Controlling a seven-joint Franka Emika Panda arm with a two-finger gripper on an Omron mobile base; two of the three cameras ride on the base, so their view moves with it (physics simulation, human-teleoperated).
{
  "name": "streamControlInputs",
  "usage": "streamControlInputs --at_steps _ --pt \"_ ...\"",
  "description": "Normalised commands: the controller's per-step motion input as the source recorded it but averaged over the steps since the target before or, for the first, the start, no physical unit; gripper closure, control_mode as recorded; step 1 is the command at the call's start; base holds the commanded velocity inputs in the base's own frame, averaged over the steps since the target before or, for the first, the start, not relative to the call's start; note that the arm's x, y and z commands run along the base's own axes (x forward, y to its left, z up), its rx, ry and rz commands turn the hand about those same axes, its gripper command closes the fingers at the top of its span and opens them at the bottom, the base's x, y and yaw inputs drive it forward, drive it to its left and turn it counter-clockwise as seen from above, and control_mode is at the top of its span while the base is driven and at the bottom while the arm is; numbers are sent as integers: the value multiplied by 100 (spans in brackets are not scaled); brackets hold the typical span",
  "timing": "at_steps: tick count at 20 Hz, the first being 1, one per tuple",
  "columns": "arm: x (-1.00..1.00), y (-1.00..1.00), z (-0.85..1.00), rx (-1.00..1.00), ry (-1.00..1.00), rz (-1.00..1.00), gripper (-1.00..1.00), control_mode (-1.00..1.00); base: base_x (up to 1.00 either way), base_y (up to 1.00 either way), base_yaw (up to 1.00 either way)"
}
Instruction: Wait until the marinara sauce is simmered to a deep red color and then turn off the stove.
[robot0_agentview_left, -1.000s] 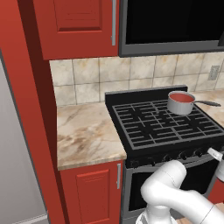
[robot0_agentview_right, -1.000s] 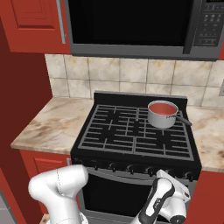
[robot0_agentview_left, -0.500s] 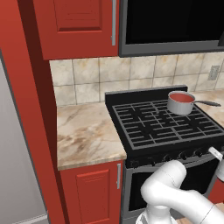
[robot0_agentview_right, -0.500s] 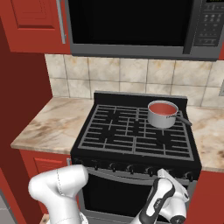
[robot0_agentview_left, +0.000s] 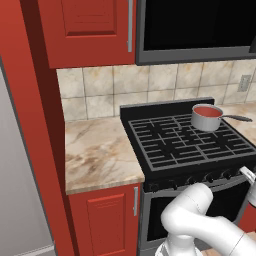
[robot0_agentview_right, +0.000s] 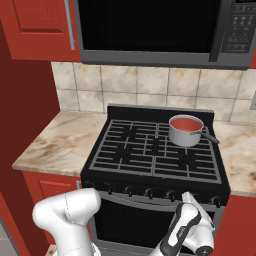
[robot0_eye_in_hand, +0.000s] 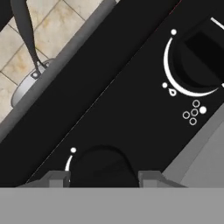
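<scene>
One saucepan (robot0_agentview_right: 185, 131) holds smooth orange-red marinara sauce (robot0_agentview_right: 185, 123).

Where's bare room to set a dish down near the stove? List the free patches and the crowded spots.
Free: the marble counter left of the stove, bordered by the tile backsplash and the red cabinet side; also the bare grates left of and in front of the saucepan. Crowded: the back right burner under the saucepan, and the front knob row, where the open gripper is.
</scene>
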Motion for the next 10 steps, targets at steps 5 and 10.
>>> streamControlInputs --at_steps 5,10 --pt "0 0 -1 15 3 -4 100 -100 0 0 0" --pt "0 0 0 15 2 -4 100 -100 0 0 0"
